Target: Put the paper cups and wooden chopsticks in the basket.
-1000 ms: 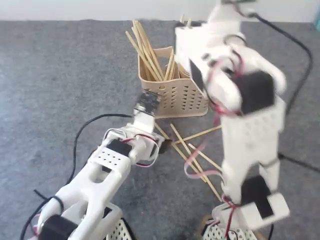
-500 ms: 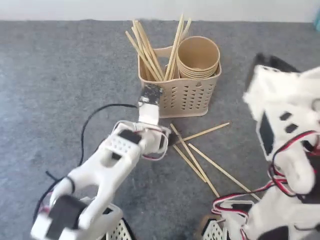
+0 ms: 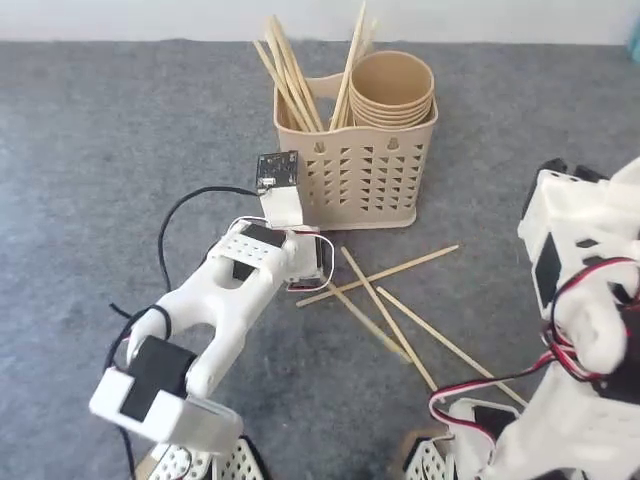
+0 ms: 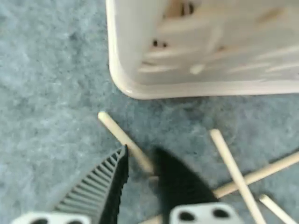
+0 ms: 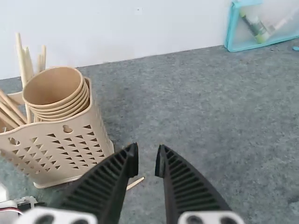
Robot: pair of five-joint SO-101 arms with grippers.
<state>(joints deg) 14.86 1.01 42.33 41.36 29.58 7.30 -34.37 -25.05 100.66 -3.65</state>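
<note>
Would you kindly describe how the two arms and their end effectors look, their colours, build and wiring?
Both the left arm and the right arm are white plastic shells with black motor blocks. A black cable trails from the left one; red and white wires loop along the right. The left end effector and the right end effector have black ridged fingers.

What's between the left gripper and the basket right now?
One chopstick runs from between the closing jaws of the left gripper toward the basket. The rest is carpet, with more loose chopsticks to the right, seen in the left wrist view.
</note>
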